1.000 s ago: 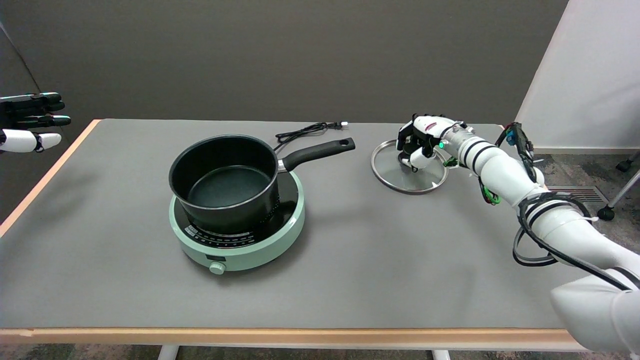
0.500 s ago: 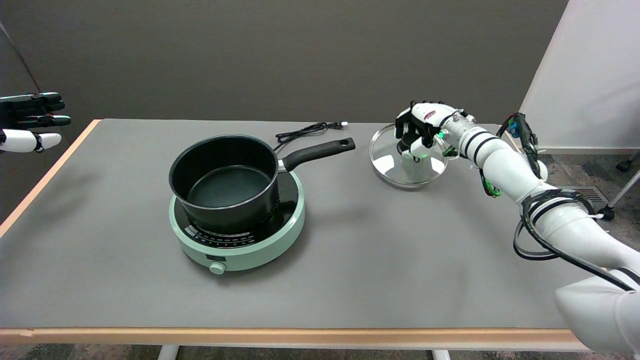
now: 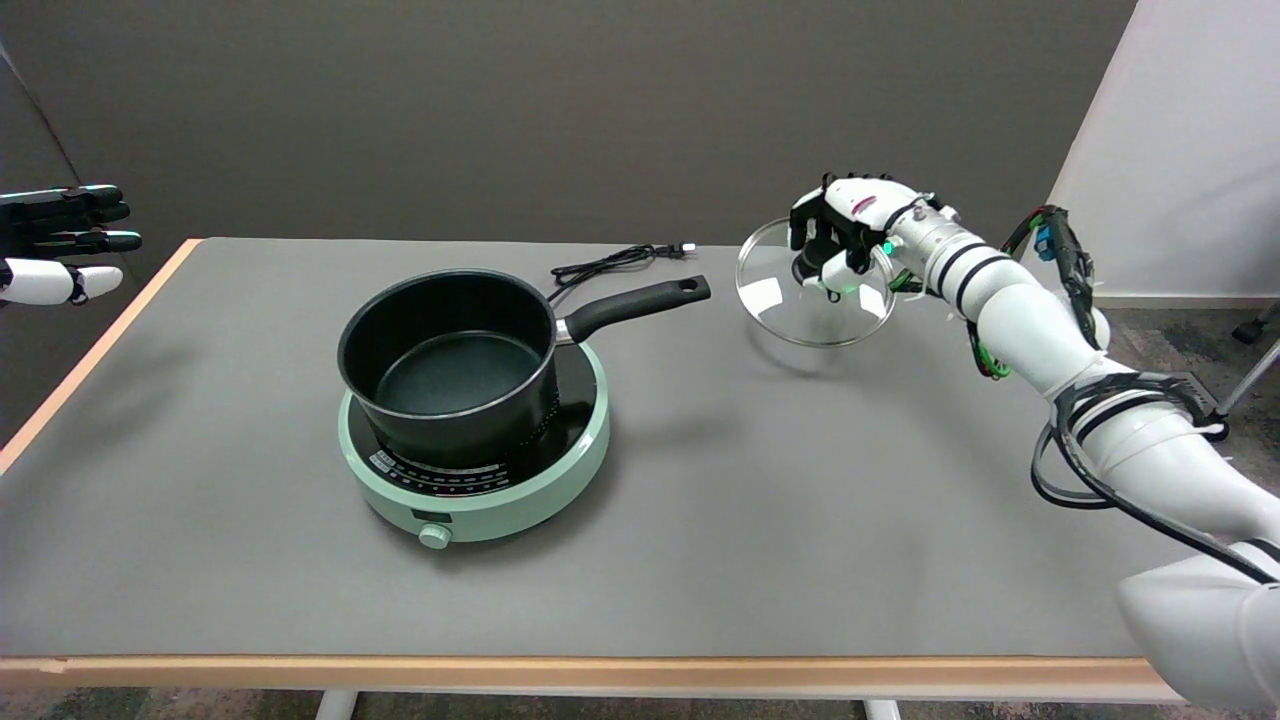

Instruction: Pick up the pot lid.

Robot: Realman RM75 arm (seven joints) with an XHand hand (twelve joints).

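Grey table (image 3: pixel 700 520), wood-edged, carries everything.

Green hotplate (image 3: pixel 475 470) sits left of centre, toward the near edge. Black pot (image 3: pixel 447 365) stands on it, handle aimed at the far right corner; uncovered, nothing visible inside. Likely staged this way so the lid is a separate thing to fetch.

Right arm (image 3: pixel 1050 350) reaches in from the near right corner toward the far right part of the table.

Glass pot lid (image 3: pixel 815 298) hangs clear of the table there, tilted, shadow beneath it.

Right hand (image 3: pixel 840 245) grips the lid's knob from above, fingers wrapped round it. Judged: lift essentially made.

Black power cord (image 3: pixel 610 262) lies coiled near the far edge.
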